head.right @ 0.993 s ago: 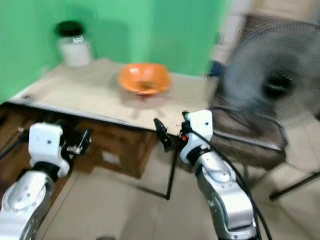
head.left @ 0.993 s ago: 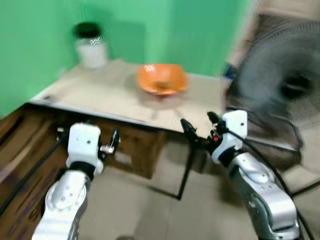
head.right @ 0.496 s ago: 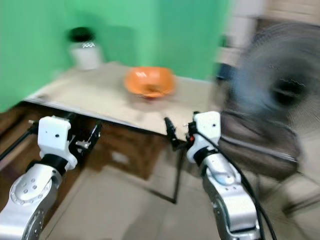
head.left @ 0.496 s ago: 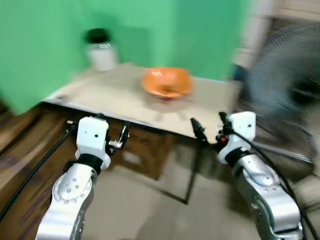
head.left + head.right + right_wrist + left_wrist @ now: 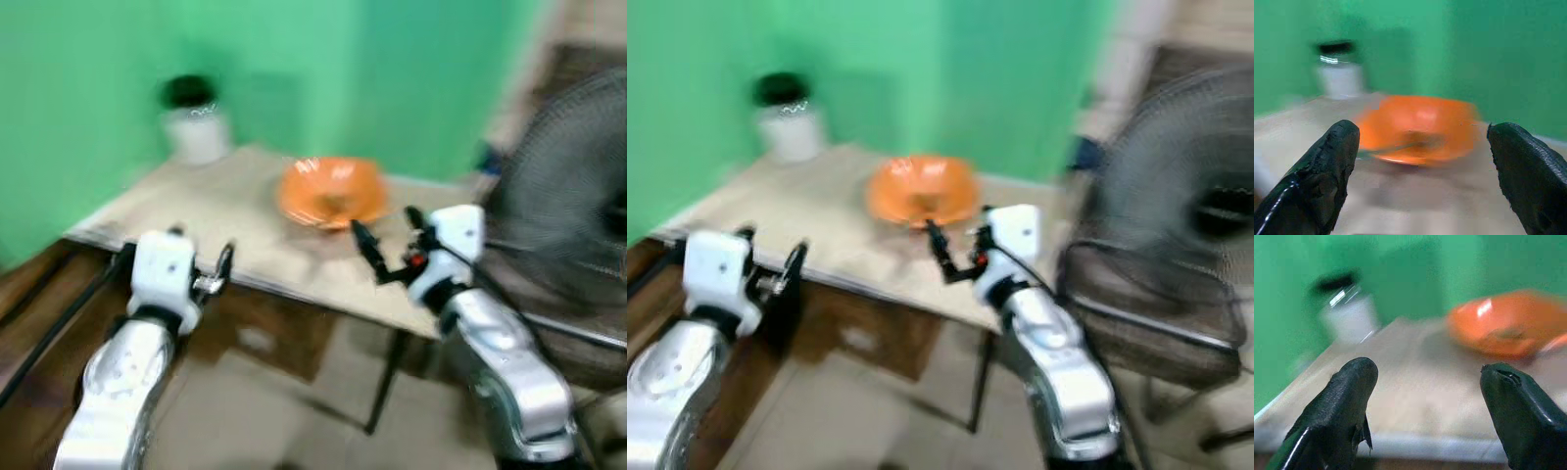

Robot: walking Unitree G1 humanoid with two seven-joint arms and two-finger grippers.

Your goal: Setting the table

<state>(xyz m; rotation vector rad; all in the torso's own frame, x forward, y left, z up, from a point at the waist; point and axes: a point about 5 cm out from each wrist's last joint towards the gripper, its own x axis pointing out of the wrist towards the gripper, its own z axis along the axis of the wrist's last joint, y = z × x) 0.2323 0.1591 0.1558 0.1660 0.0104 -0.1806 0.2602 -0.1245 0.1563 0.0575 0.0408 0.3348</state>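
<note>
A white jar (image 5: 195,125) with a black lid stands at the surface's (image 5: 230,211) far left corner. The left gripper (image 5: 1425,416) hangs wide at the near edge. An orange bowl (image 5: 331,192) sits mid-surface; the right gripper (image 5: 1422,171), spread wide, faces it.

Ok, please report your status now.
Both grippers, left and right, open, empty. Round orange bowl on beige table, ahead of right gripper. Nothing between.
</note>
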